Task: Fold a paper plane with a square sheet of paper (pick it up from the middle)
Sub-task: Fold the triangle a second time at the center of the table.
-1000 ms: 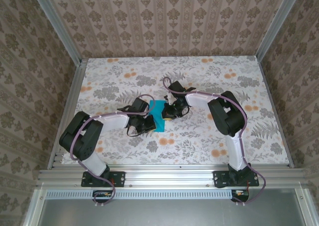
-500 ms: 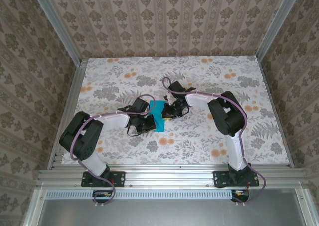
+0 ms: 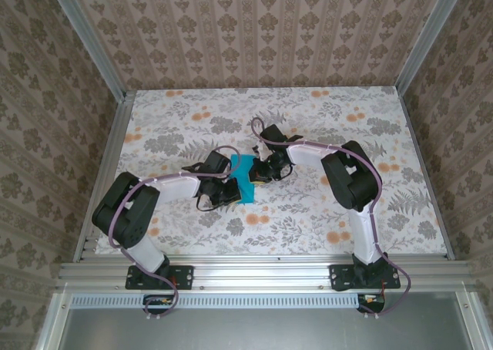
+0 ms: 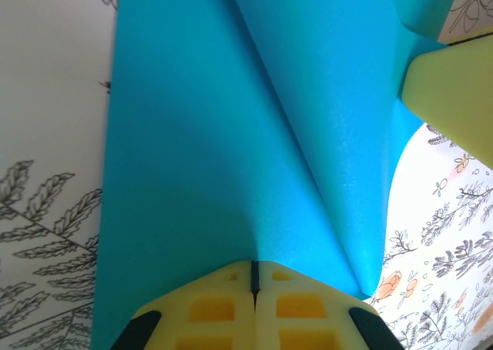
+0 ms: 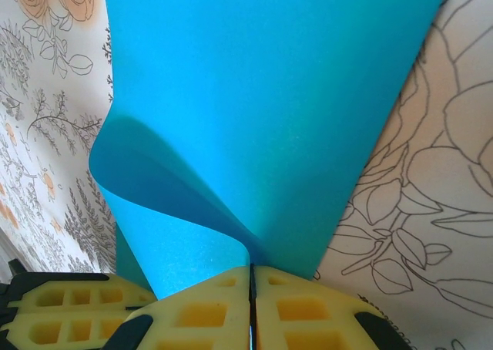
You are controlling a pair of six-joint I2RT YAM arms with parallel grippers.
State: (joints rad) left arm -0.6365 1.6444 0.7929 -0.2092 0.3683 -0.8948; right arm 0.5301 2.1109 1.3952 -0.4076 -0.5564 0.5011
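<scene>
Floral-printed table (image 3: 323,111) carries the square sheet of paper (image 3: 245,180) near the table's middle, creased and curling upward. Left end effector (image 4: 253,267) and right end effector (image 5: 251,271) each pinch tightly onto an edge of it.

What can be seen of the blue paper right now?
The blue paper is a thin, plain, bright cyan sheet, unmarked and matte, folded into a narrower strip near the middle of the floral table. A straight crease runs along it in the left wrist view, and one loose layer curls up in a soft bulge. The left claw and the right claw are each shut on an edge from opposite sides. Whether it rests on the table cannot be told.
</scene>
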